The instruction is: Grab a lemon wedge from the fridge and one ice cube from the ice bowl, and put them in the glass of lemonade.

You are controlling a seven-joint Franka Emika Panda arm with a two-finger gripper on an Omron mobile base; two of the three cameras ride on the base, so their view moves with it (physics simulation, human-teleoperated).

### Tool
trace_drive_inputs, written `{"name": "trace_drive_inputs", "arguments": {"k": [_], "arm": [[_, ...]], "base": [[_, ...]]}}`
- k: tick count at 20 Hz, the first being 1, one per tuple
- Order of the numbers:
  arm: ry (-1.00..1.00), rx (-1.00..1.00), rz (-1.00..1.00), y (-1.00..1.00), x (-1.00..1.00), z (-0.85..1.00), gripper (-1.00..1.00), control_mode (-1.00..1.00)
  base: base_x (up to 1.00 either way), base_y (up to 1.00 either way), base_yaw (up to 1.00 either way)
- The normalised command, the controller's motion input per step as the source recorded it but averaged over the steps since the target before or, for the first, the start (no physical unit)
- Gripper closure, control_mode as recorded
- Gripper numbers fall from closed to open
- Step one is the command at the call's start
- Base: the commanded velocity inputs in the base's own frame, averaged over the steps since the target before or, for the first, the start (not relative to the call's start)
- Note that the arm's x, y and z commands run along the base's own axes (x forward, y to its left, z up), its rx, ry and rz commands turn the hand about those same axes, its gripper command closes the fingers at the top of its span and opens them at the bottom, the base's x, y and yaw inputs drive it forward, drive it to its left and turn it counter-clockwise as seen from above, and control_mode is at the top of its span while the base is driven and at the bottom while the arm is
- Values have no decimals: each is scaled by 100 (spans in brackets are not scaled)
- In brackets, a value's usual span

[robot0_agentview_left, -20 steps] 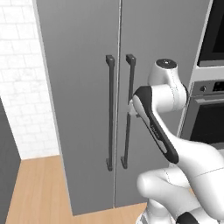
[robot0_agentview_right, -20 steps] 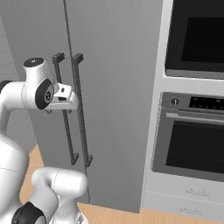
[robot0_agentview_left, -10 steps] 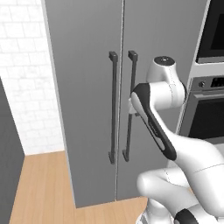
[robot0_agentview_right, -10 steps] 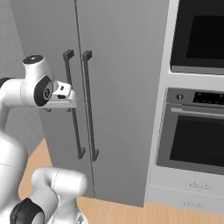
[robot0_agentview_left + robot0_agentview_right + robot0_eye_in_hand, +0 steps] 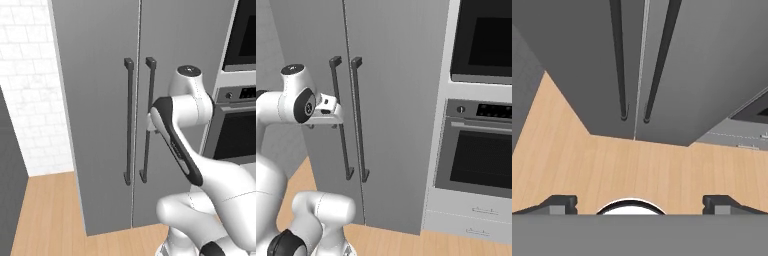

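Note:
The fridge [image 5: 100,100] stands straight ahead, tall and grey, with both doors shut. Its two dark bar handles [image 5: 129,122] flank the centre seam and also run down the hand view as handles [image 5: 618,55]. My gripper [image 5: 321,125] hangs a short way in front of the centre seam, level with the middle of the handles, touching nothing. In the hand view the gripper [image 5: 640,204] is open, fingertips wide apart, nothing between them. The arm's elbow covers the hand in the left base view. The lemon wedge, ice bowl and glass of lemonade are out of view.
A built-in oven [image 5: 481,160] with a dark unit [image 5: 486,40] above and a drawer [image 5: 476,212] below sits right of the fridge. A white brick wall [image 5: 30,100] and a dark panel [image 5: 7,170] lie to the left. Wooden floor [image 5: 637,170] stretches before the fridge.
The whole picture has shifted a little, so the base has moved: the fridge sits slightly further right in both base views. The arm keeps its pose and the gripper stays open.

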Motion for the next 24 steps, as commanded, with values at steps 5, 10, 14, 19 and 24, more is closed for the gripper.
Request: {"name": "trace_drive_inputs", "arguments": {"k": [5, 10, 14, 19, 24], "arm": [[-29, 0, 0, -13, -55, 8, -100, -100], [-37, 0, 0, -22, -6, 48, -100, -100], [-9, 0, 0, -2, 79, 19, -100, -100], [3, 0, 0, -1, 90, 0, -100, -100], [0, 0, 0, -1, 75, -8, -100, -100]], "base": [[0, 0, 0], [0, 0, 0], [0, 0, 0], [0, 0, 0], [0, 0, 0]]}}
